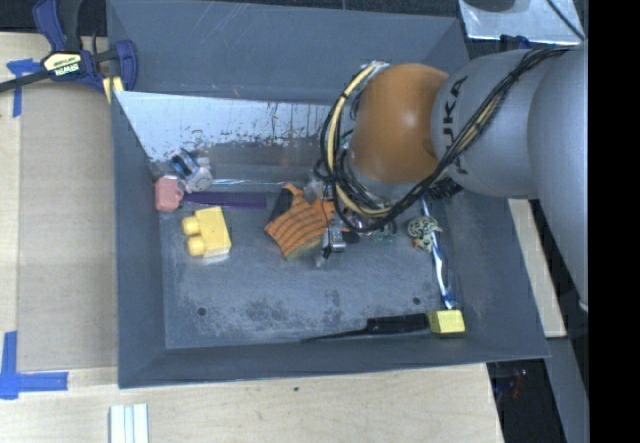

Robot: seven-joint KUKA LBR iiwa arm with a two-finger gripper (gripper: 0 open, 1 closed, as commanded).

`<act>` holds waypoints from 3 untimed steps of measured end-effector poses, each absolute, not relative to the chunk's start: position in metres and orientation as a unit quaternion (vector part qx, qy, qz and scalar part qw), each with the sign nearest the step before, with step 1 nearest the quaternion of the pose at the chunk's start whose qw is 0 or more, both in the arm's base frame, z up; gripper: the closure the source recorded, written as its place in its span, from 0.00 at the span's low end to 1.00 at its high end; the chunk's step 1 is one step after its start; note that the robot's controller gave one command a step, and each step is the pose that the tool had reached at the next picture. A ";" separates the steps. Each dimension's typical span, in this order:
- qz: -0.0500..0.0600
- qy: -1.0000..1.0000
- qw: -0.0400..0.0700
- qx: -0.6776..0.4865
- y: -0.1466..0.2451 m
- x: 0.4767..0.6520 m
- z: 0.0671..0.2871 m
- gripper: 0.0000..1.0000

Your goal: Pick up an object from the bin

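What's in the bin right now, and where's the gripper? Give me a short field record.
gripper: gripper low at mid-bin, under the arm's orange cover
nearest thing: orange striped piece, against the gripper's left side
grasp: cannot tell
left of bin: yellow brick, pink lump, purple stick
right of gripper: blue-and-white stick
front right: black tool ending by a yellow block

You're in a robotics lab: a cabled KUKA arm (530, 131) hangs over a scuffed grey metal bin (300, 306) on your worktop (60, 231).
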State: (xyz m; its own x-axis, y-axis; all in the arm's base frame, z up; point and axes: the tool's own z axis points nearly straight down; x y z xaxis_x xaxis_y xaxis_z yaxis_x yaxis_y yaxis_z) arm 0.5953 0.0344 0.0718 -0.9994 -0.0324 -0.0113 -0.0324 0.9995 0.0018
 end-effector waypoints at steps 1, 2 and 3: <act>0.000 0.994 0.006 -0.105 0.040 0.606 0.071 0.00; 0.001 1.000 0.009 -0.025 0.034 0.596 0.074 1.00; 0.001 1.000 0.009 -0.025 0.034 0.596 0.074 1.00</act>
State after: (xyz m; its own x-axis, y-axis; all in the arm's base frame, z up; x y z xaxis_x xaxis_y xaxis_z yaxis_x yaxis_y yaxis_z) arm 0.5964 0.0338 0.0740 -0.9986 -0.0494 -0.0187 -0.0494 0.9988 0.0017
